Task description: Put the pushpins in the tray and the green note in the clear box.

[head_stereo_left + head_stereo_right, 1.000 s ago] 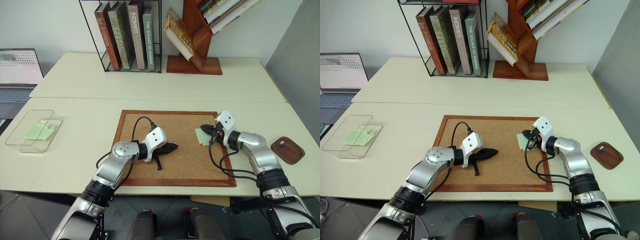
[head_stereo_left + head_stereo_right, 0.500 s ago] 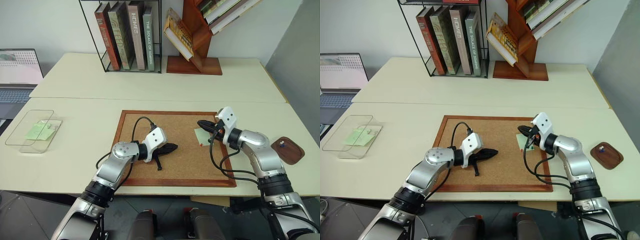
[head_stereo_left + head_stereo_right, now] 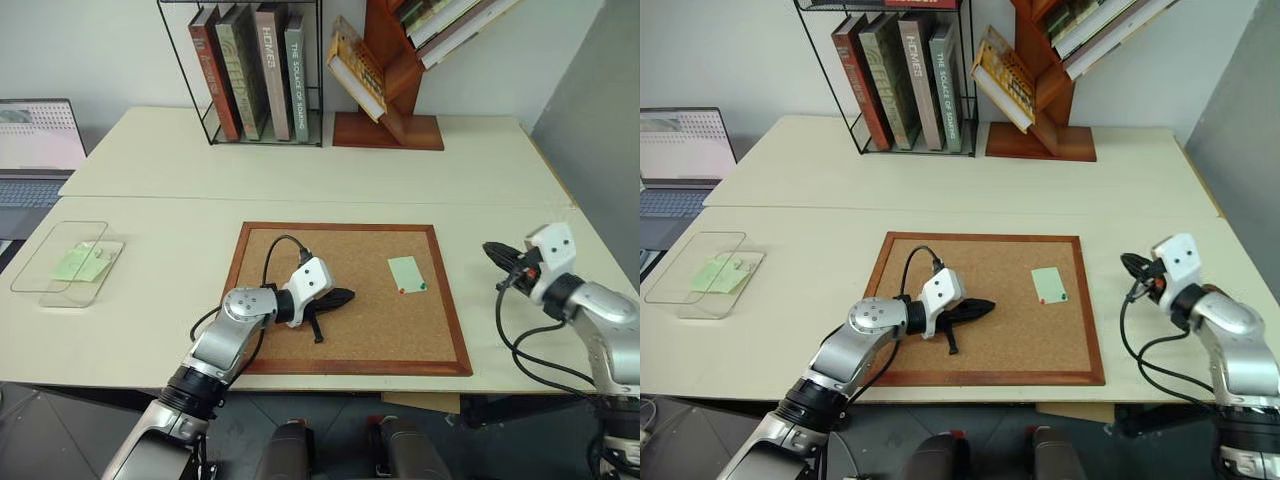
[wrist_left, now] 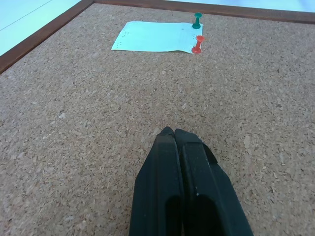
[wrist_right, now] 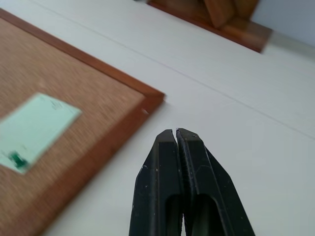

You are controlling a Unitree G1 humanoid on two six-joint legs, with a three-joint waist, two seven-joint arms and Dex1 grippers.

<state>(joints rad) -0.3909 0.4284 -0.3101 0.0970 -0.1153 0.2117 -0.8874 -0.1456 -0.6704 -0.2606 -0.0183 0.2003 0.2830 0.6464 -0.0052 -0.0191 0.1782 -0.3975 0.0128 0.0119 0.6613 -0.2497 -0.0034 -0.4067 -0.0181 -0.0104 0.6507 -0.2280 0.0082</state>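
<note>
Cork fills the middle of my view: the wood-framed corkboard (image 3: 350, 295) lies flat on the cream table (image 3: 160, 290). Toward its right side I see the green note (image 3: 407, 273) lying on the cork, and at its near corners stand the pushpins, a green pushpin (image 4: 197, 20) on the right and a red pushpin (image 4: 197, 44) on the left. From my left wrist camera both pins stand at the note's edge; I cannot tell whether they pierce the paper.

My left gripper (image 3: 343, 296) rests low over the cork, left of the note and well apart from it, its two black fingers (image 4: 189, 191) pressed together with nothing between them. My right gripper (image 3: 493, 252) hangs off the board entirely, above bare table to the right of the board's frame. Its fingers (image 5: 202, 191) are clenched too; whether anything tiny is pinched at the tips I cannot tell.

At the far left of the table sits the clear box (image 3: 58, 262), with what looks like a pale green slip (image 3: 80, 262) already inside it.

Along the far side of the table I see a black wire rack of books (image 3: 250, 70) and a red-brown wooden shelf (image 3: 390, 110) with leaning books. An open laptop (image 3: 35, 150) sits far left.
</note>
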